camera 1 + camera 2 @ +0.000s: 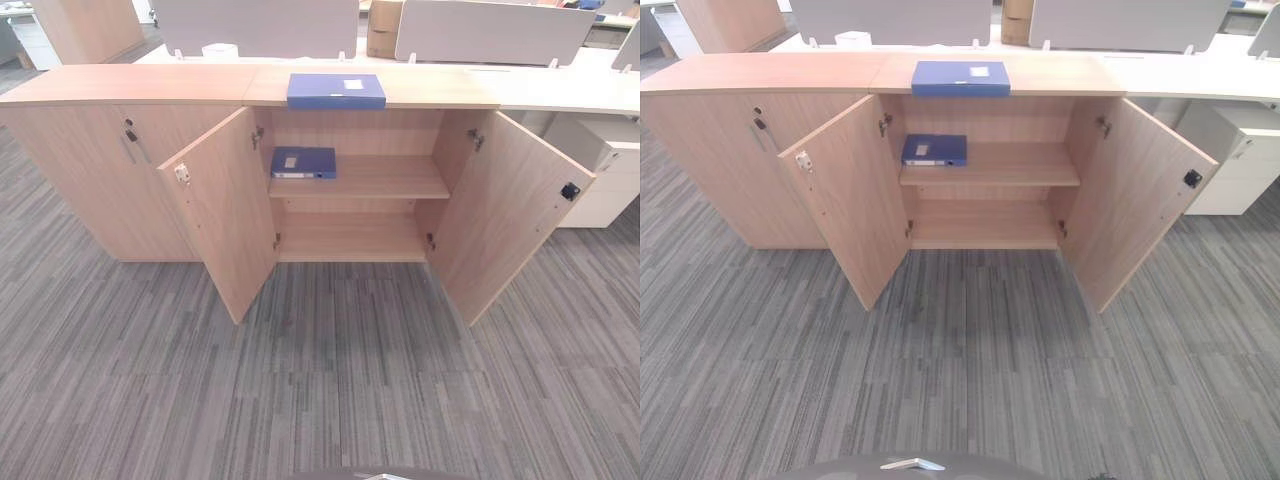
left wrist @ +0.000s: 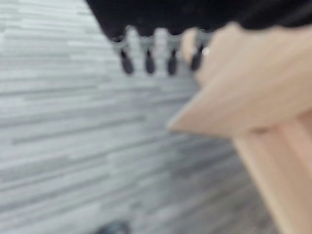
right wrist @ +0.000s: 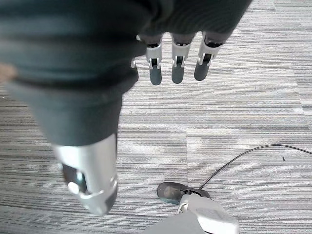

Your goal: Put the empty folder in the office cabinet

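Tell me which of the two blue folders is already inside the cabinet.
The smaller-looking blue folder lying at the left end of the upper shelf is inside. The other blue folder lies on the cabinet top, above the open doors.

The left hand (image 2: 148,53) is seen from very close, its dark ribbed cover along one edge and its silver, dark-tipped fingers (image 2: 147,61) hanging straight in a row, holding nothing. Beyond them lies grey striped carpet floor (image 2: 73,136). A pale wooden cabinet door (image 2: 248,87) with a pointed corner is seen just beside the fingers; contact cannot be judged. More pale wood panel (image 2: 280,170) is seen beyond it.
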{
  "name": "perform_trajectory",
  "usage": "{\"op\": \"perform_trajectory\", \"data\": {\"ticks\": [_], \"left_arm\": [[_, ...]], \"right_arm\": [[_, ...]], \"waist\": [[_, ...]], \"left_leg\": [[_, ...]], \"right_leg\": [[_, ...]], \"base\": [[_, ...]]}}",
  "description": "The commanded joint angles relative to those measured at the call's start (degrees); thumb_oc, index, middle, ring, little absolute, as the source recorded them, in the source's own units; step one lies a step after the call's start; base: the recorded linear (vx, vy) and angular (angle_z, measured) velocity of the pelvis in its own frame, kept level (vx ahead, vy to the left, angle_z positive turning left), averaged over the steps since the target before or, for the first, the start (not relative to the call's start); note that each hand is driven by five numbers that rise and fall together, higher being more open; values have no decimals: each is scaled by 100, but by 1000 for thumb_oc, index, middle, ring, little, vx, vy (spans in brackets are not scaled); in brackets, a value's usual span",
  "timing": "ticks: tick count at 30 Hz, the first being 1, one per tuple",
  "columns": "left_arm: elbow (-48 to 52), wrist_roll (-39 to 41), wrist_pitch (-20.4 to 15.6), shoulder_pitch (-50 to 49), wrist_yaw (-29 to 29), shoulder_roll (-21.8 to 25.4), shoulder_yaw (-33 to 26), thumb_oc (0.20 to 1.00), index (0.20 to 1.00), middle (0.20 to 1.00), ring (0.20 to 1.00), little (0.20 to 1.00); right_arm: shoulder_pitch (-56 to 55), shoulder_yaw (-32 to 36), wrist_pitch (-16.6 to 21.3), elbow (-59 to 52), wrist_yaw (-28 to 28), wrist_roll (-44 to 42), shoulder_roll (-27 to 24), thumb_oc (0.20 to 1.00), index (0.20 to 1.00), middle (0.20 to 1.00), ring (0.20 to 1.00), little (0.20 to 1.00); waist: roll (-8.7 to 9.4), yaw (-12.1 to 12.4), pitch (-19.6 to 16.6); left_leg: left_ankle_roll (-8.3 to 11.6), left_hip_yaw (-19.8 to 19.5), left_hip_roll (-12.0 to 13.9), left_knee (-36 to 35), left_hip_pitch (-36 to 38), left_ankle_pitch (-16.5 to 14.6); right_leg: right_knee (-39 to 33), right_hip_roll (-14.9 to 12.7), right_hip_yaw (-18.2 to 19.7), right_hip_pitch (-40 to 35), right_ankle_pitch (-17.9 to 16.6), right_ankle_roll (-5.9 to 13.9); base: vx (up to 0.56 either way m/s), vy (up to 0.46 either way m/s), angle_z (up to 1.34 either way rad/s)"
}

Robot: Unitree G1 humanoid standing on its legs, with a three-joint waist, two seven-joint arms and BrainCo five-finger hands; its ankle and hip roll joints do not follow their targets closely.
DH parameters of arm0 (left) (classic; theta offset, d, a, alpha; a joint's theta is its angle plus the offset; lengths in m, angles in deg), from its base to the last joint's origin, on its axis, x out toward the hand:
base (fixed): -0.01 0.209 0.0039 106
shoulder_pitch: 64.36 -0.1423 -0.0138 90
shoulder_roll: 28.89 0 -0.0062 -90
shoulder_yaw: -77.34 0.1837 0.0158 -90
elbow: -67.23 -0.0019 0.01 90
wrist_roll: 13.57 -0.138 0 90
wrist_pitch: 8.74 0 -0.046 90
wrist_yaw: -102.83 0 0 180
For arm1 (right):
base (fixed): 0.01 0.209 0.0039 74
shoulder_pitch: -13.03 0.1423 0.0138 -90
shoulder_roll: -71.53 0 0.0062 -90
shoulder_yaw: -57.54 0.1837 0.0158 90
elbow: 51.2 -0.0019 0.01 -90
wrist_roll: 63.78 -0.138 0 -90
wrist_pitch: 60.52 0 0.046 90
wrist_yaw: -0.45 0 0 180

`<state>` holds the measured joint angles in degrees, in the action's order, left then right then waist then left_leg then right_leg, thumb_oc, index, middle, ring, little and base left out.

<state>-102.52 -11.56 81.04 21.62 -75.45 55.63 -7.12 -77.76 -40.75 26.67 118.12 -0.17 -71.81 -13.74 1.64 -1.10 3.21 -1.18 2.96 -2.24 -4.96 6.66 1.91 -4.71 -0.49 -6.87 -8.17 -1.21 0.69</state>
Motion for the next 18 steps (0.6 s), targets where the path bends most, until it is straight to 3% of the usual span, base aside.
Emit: {"op": "perform_trajectory", "data": {"ticks": [1,18], "left_arm": [[-300,143,-38,329,-21,15,-2,1000,1000,1000,1000,1000],[-329,163,-23,321,-21,9,-15,1000,1000,1000,1000,1000]], "right_arm": [[302,99,49,339,38,-255,-156,1000,1000,1000,1000,1000],[293,57,52,319,22,-223,-156,1000,1000,1000,1000,1000]], "waist": [[-63,58,-71],[-79,52,-39]], "left_leg": [[200,167,90,-4,7,-545],[204,158,93,-4,6,-546]], "right_leg": [[-29,-107,8,110,206,433],[-29,-107,-10,103,219,436]], "base": [[0,0,0],[0,0,0]]}}
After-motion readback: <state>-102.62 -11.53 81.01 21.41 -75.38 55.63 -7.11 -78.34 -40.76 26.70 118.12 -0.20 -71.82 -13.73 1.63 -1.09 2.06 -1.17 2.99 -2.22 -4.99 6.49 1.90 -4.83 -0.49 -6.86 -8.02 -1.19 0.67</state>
